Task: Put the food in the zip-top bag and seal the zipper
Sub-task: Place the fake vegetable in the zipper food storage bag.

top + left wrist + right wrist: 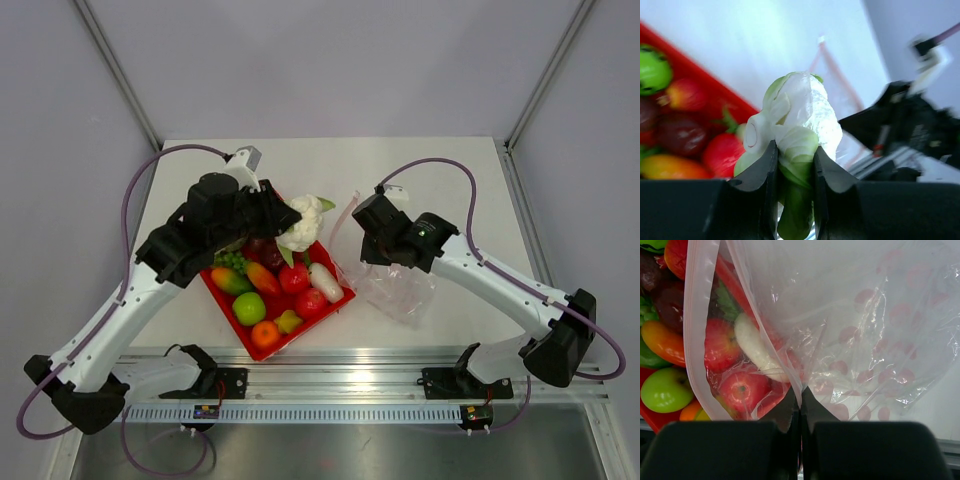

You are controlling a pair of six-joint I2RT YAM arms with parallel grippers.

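My left gripper (283, 218) is shut on a white cauliflower with green leaves (304, 222), held above the far right corner of the red tray (222, 302). In the left wrist view the fingers (767, 165) clamp the green stem of the cauliflower (805, 107). Other food (270, 295) lies in the tray: apples, tomatoes, an orange, a white radish. To the tray's right, my right gripper (801, 392) is shut on the edge of the clear zip-top bag (402, 292), holding it up. The zipper (697, 315) hangs open as a pinkish strip (345, 215).
The tray sits at the middle left of the white table (450, 170). Grey walls and metal frame posts (120, 75) close in the back and sides. A metal rail (340, 380) runs along the near edge.
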